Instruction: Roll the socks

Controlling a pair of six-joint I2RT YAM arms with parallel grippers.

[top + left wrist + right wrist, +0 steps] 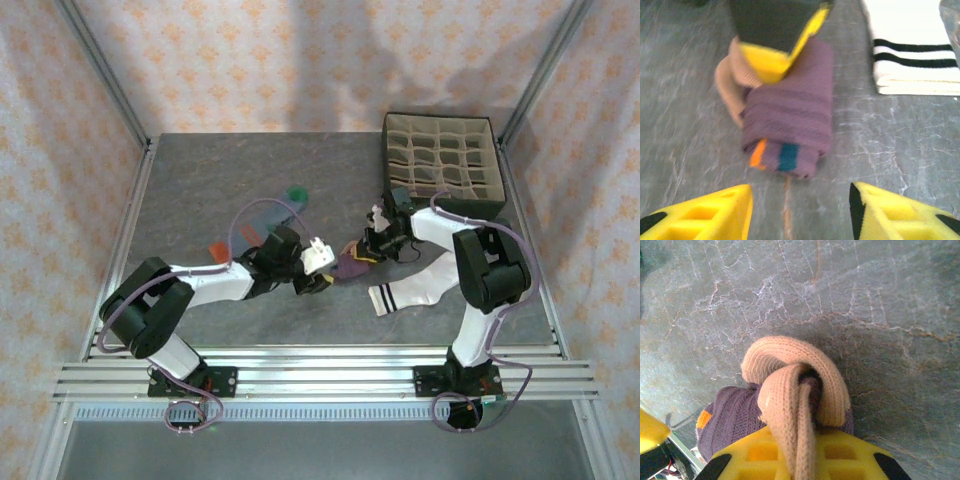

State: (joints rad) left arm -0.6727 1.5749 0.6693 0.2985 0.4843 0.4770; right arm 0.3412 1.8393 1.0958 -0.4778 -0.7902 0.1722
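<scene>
Stripes (775, 156) mark purple sock (790, 117) from left wrist; right gripper (789, 52) seemingly pinches toe (790, 375).

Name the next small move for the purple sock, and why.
Probably let go of the purple sock with the right gripper and bring the left one in to close on it and go on rolling: it looks only partly rolled, the right gripper pinches its peach end, and the left gripper stands open, clear of it.

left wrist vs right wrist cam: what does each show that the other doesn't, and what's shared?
Left wrist: white fabric sock with black cuff stripes, the open left gripper, a teal mark on the end of the dark purple partly rolled sock. Right wrist: its peach toe folded into a loop. Both: that sock, the right gripper pinching it, grey marbled table.
</scene>
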